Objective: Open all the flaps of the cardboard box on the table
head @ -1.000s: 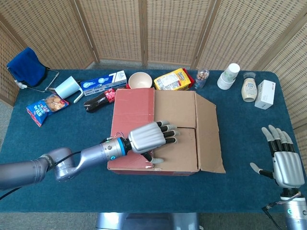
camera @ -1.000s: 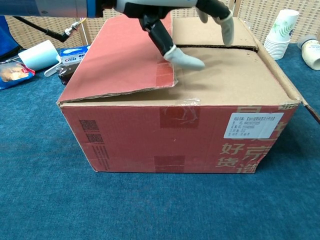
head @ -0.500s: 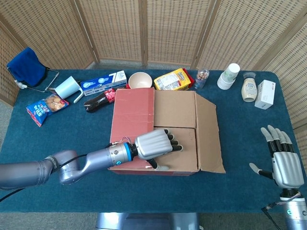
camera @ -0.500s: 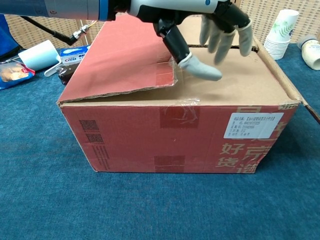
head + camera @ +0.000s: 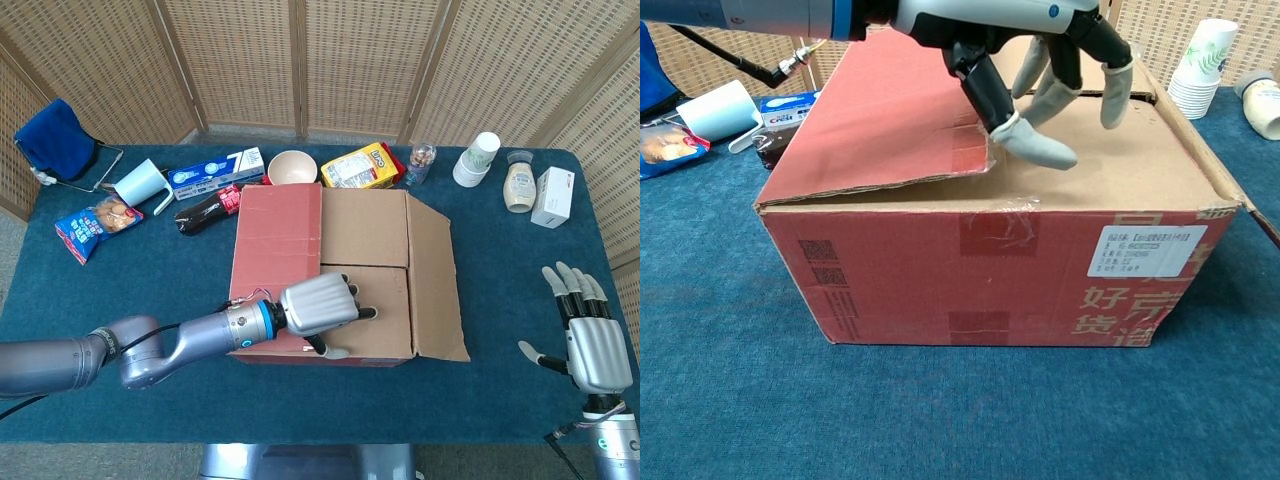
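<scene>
The box (image 5: 345,275) sits mid-table on blue cloth (image 5: 130,390), its red flap (image 5: 885,105) slightly lifted. My left hand (image 5: 320,305) hovers over the near top flaps, fingers (image 5: 1115,90) apart and angled down, grasping nothing. My right hand (image 5: 590,340) rests spread, empty, far right. Wicker screens (image 5: 300,60) stand behind.

Matt cardboard, shiny metal, woven cane

The box (image 5: 345,275) is dull red and brown cardboard with glossy tape; the left hand (image 5: 318,306) is smooth silvery metal; the tablecloth (image 5: 100,300) looks a napped blue cloth; the screen (image 5: 300,60) is woven cane
</scene>
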`<state>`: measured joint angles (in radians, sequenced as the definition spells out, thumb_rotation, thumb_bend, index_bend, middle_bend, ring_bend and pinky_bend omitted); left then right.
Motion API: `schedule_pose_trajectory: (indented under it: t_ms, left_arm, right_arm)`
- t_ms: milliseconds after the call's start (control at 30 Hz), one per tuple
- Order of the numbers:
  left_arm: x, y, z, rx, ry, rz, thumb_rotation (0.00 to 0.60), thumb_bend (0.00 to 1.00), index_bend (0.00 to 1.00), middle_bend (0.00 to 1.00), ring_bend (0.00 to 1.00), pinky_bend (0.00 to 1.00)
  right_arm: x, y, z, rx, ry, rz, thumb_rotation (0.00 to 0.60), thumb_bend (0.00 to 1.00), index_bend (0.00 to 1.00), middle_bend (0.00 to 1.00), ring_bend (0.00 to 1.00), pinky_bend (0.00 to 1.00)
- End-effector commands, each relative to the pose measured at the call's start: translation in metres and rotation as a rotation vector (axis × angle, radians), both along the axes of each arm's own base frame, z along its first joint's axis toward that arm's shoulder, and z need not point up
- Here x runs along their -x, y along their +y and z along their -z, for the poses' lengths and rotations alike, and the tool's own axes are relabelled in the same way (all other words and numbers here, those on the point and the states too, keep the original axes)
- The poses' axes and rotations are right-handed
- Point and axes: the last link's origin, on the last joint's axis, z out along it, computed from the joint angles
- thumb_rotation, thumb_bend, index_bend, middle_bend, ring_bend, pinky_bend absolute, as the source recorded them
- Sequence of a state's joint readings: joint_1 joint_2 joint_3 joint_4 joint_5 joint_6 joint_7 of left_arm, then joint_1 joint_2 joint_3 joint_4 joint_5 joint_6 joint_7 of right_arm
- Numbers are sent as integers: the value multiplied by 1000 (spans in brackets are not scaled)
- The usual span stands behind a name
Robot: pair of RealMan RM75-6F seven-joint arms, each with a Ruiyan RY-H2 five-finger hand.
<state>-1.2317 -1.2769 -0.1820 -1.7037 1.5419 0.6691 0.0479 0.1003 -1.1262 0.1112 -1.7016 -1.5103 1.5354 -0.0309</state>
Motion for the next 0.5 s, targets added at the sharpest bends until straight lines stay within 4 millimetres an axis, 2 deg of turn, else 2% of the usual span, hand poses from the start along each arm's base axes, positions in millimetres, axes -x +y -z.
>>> schedule_pose_trajectory:
  t_ms: [33,233,333,400,500]
  left_arm:
    - [1,0,-2,-8,7,3,314,95,332,751,558,491]
    - [2,-1,-4,-15,7,1,317,94,390,845,622,502]
    - [2,-1,-7,-18,7,0,318,94,406,919,724,595]
    - [3,-1,-9,-24,9,5,314,94,410,937,749,643]
    - [4,-2,-13,-30,-4,5,311,95,416,943,758,656]
  right_arm:
    - [0,0,0,0,-1,-1,600,81,0,0,0,62]
    - [0,1,0,-1,-4,-2,600,83,0,0,0,62]
    - [-1,1,0,-1,-4,-2,600,81,0,0,0,62]
    - [-1,1,0,-3,-3,-3,600,81,0,0,0,62]
    - [-1,1,1,-6,-4,-4,600,82,0,0,0,62]
